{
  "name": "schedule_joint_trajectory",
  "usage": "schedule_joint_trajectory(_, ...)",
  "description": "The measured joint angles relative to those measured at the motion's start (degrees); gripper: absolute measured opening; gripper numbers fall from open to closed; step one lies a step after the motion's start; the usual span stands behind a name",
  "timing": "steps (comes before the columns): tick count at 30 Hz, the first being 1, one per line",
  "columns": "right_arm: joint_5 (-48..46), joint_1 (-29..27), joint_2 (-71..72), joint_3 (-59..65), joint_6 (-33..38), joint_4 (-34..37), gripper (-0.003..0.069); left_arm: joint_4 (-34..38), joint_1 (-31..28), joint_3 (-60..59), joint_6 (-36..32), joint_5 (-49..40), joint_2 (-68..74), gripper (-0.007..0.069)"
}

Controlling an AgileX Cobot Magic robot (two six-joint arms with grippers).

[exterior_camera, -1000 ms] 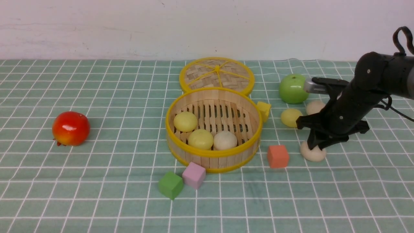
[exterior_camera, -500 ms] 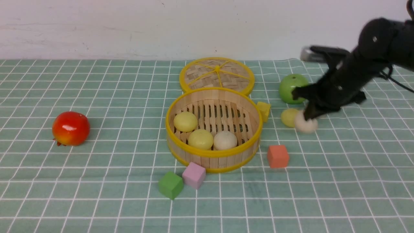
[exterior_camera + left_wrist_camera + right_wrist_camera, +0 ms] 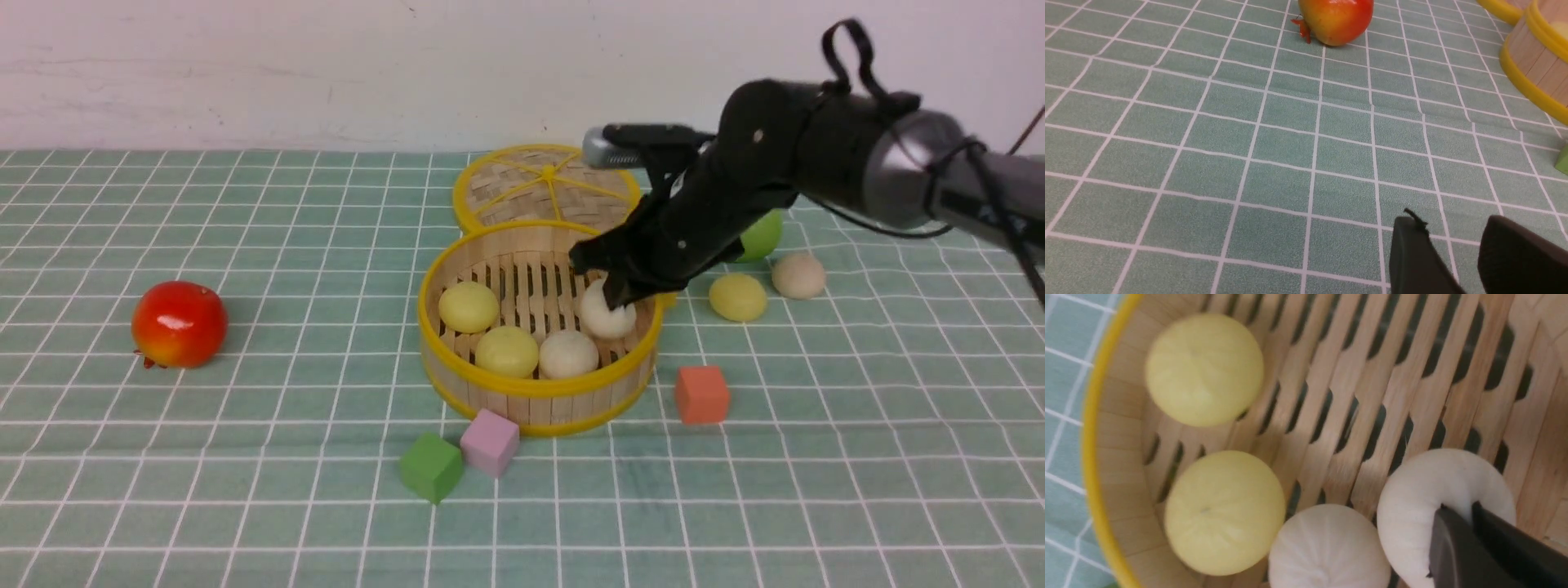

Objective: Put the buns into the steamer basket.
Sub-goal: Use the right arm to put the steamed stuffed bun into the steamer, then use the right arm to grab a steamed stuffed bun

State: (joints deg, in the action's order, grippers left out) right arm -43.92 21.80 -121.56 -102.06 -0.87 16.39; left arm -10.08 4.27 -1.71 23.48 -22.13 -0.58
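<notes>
The steamer basket (image 3: 522,385) stands mid-table with two pale yellow buns (image 3: 468,306) (image 3: 506,351) and one white bun (image 3: 568,354) on its slats. My right gripper (image 3: 614,298) is shut on another white bun (image 3: 608,317), pinching its top, low inside the basket's right side. The right wrist view shows that bun (image 3: 1412,498) squeezed by the gripper (image 3: 1457,510), next to the resting white bun (image 3: 1327,547). A yellow bun (image 3: 737,296) and a beige bun (image 3: 798,275) lie on the cloth to the right. My left gripper (image 3: 1453,228) is open over bare cloth, empty.
The woven lid (image 3: 547,188) lies behind the basket. A green apple (image 3: 761,237) is partly hidden by my right arm, and a red fruit (image 3: 180,322) sits far left. Orange (image 3: 702,394), pink (image 3: 490,441) and green (image 3: 430,467) cubes lie in front of the basket.
My right gripper closed on the white bun on the cloth at the right, lifted it, and carried it left into the basket. Nothing else has moved.
</notes>
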Motion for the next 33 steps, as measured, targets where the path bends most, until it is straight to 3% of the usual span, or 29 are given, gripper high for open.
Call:
schedule_joint_trajectory(7,-0.13,0.00,-0.93,-0.12,-3.34,-1.90,0.0094,0.00,0.00,0.00,0.00,0.00,0.00,0.0238)
schedule_joint_trajectory(14,-6.28,-0.66,-0.10,-5.70,-4.65,-3.65,0.0425,0.00,0.00,0.00,0.00,0.00,0.00,0.0238)
schedule_joint_trajectory(19,-7.00,-4.91,1.27,-9.32,-4.65,-7.56,0.0521,-0.07,0.00,0.00,0.00,0.00,0.00,0.0238)
schedule_joint_trajectory(25,-7.28,-9.48,-0.37,-9.34,-4.81,-9.67,0.0516,-0.07,0.00,0.00,0.00,0.00,0.00,0.0238)
schedule_joint_trajectory(29,-6.73,-12.37,-3.02,-9.28,-4.81,-9.05,0.0441,-0.07,0.00,0.00,0.00,0.00,0.00,0.0238)
schedule_joint_trajectory(33,-5.24,-14.37,-5.04,-9.21,-4.88,-6.77,0.0316,-0.07,0.00,0.00,0.00,0.00,0.00,0.0238)
